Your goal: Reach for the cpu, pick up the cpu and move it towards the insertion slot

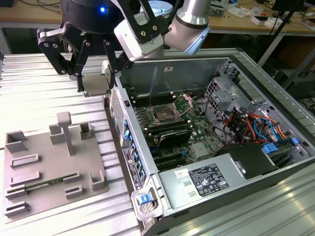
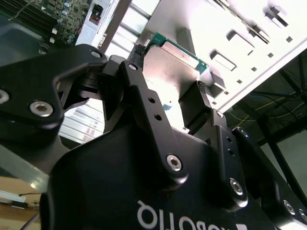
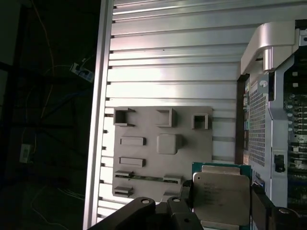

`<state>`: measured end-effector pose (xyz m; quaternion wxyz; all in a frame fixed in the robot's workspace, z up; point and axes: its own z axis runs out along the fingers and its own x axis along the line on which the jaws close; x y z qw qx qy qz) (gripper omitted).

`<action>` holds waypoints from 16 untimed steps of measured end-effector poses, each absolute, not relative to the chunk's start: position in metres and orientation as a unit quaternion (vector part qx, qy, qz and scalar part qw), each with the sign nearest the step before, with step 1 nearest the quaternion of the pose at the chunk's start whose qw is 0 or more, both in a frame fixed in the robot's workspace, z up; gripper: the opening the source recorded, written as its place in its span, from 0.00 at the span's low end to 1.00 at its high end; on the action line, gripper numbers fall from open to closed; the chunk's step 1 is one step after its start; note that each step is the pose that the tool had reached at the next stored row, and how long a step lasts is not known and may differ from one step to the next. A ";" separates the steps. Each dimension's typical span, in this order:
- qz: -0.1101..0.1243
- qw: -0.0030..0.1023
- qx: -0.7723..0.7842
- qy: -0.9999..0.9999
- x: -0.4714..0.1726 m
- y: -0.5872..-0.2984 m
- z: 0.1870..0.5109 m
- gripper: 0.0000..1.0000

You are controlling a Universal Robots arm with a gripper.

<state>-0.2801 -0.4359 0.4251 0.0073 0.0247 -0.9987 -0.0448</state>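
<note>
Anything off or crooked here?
Nothing stands out. The cpu sits square in the gripper, held clear of the table beside the computer case. The insertion slot looks open, with no visible damage.

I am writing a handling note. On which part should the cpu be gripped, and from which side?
By two opposite edges, coming from above its flat metal top. The cpu is thin and square, so only its edges give purchase. The tool holds it this way, pinched across two sides.
</note>
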 end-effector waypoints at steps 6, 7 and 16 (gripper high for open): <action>-0.044 0.007 0.025 -0.999 -0.273 -0.436 0.425 0.55; -0.044 0.007 0.025 -0.999 -0.272 -0.436 0.425 0.55; -0.042 0.007 0.025 -0.999 -0.259 -0.436 0.425 0.55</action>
